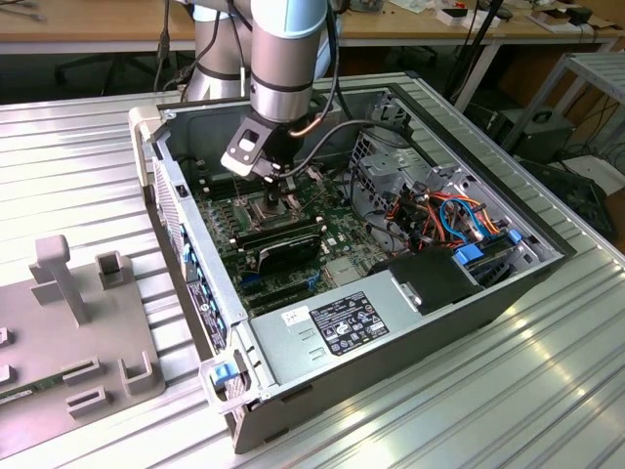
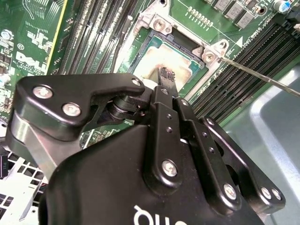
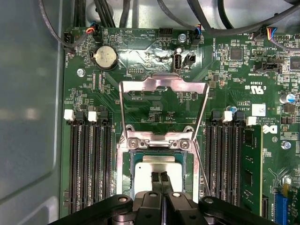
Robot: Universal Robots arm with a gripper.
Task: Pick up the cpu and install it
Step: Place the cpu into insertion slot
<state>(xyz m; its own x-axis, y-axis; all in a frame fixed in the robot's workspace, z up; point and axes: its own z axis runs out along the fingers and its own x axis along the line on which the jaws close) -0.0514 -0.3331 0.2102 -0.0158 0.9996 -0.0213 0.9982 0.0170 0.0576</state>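
The cpu [image 3: 176, 168] is a small square chip with a silvery-tan face. It lies flat inside the metal-framed socket [image 3: 123, 173] on the green motherboard [image 3: 140, 61]. My gripper [image 3: 159, 179] hangs straight over it, its two black fingers [image 3: 154, 180] pressed together with nothing between them. Their tips are at the chip's face, and I cannot tell whether they touch it. In the second wrist view the same fingertips [image 2: 167, 75] stand over the pale cpu [image 2: 154, 60]. The exterior view has my gripper [image 1: 276, 192] low inside the open computer case [image 1: 420, 322].
The socket's metal load plate [image 3: 164, 84] is flipped open beside the socket, and a thin lever [image 3: 200, 168] runs along one side. Black memory slots [image 3: 89, 159] flank the socket. Cables [image 1: 439, 210] and a power supply [image 1: 342, 322] fill the case. A grey fixture [image 1: 78, 322] sits at the exterior view's left.
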